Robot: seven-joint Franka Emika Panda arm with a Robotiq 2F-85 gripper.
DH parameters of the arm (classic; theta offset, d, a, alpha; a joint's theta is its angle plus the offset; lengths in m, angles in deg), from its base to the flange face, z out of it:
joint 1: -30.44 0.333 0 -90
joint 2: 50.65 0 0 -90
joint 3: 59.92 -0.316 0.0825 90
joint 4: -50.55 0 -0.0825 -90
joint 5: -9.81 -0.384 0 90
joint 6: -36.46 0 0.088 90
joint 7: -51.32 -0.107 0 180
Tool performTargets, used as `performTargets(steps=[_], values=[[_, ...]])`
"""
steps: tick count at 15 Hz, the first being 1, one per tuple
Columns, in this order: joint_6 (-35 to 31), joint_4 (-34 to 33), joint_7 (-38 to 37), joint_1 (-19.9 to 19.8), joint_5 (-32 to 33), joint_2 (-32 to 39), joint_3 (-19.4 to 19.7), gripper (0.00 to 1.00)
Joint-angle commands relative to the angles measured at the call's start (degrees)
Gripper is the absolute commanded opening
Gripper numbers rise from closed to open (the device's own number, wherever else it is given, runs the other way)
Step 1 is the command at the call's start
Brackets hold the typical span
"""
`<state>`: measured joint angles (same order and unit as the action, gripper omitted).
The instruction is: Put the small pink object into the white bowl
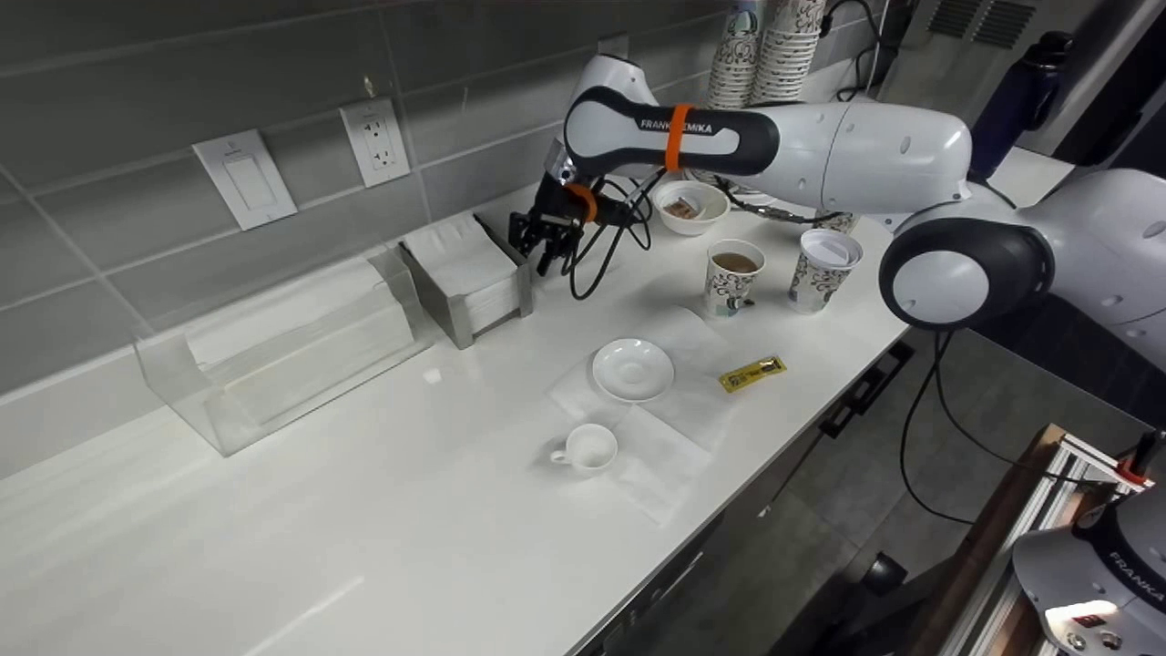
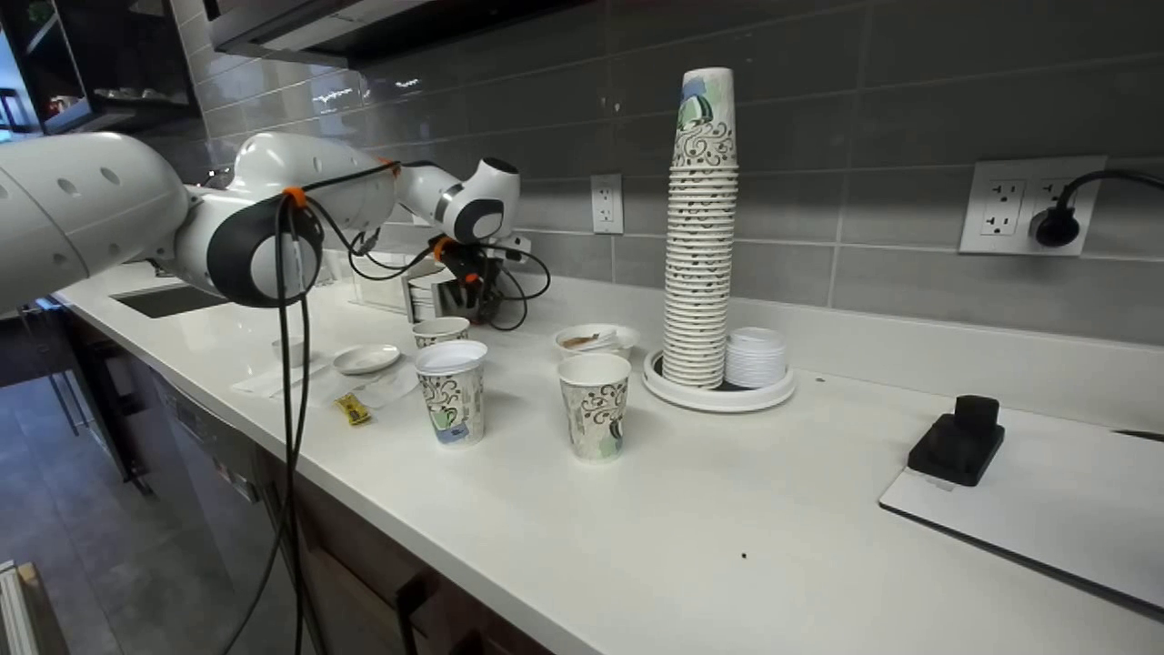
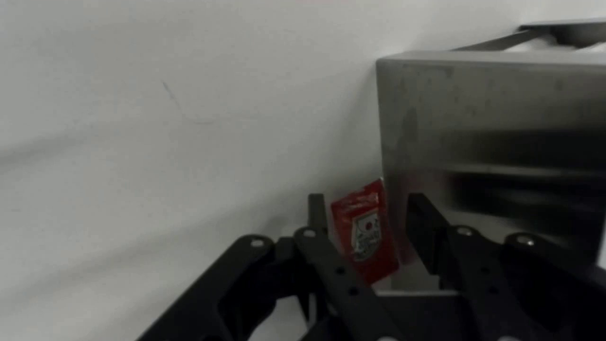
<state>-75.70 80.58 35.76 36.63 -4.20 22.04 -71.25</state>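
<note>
Red and small, the sachet (presumably the task's pink object) lies beside the metal napkin holder, between the parted fingers of the released tool; the holder's wall crowds them, so closing could snag on it or knock the sachet askew. The white bowl holds something brownish, a paper cup brown liquid, the holder white napkins.
</note>
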Motion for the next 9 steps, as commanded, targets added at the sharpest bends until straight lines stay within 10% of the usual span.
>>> performTargets(steps=[1, 5, 9], values=[[-0.7, -1.0, -1.2, 0.6, 0.7, 1.4, 0.9, 0.81], [-1.1, -1.4, -0.8, 0.4, 0.2, 1.8, 0.5, 0.87], [0.0, -1.3, -0.2, 0.4, -0.4, 2.1, -0.5, 0.57]])
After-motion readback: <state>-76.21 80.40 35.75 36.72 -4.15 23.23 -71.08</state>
